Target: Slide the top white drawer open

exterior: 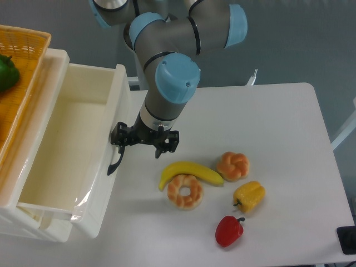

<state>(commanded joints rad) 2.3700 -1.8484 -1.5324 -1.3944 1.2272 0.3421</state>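
1. At the far left a wicker basket (25, 67) with a green pepper (5, 72) sits on top of the white cabinet (55, 58). I'd judge a hard tug on the drawer could rock the cabinet and shift that basket.
2. The top white drawer (67, 144) stands pulled well out from the cabinet over the table's left edge, its cream inside bare. If it is drawn much further, I think it could run off its track and tip down at the front.
3. Its curved black handle (115, 161) pokes from the glossy front, right by the gripper (144, 143). From this angle the fingers are not clamped on the handle but open just beside it. If the hold they take is shallow, the smooth curve could slip out mid-pull.
4. The banana (191, 171) and the ring doughnut (185, 191) lie just right of the gripper, toward the table's middle. A pull carried on that way would likely pass well above them.
5. Further right lie the twisted bun (233, 166), the yellow pepper (249, 196) and the red pepper (230, 231), nearer the front edge; they look safe.
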